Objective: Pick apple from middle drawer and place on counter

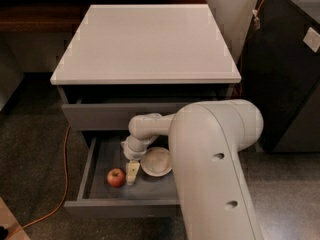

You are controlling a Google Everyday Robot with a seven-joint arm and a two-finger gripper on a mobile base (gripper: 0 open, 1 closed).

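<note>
The small red apple lies in the front left part of the open middle drawer, which is pulled out below the shut top drawer. My gripper reaches down into the drawer, just right of the apple and nearly touching it. My bulky cream arm crosses the right half of the drawer and hides that side. The light-grey counter on top of the cabinet is bare.
A round white shallow bowl sits in the drawer right of my gripper. An orange cable runs over the floor at the left. A dark cabinet stands close on the right, and a dark wooden shelf at the back left.
</note>
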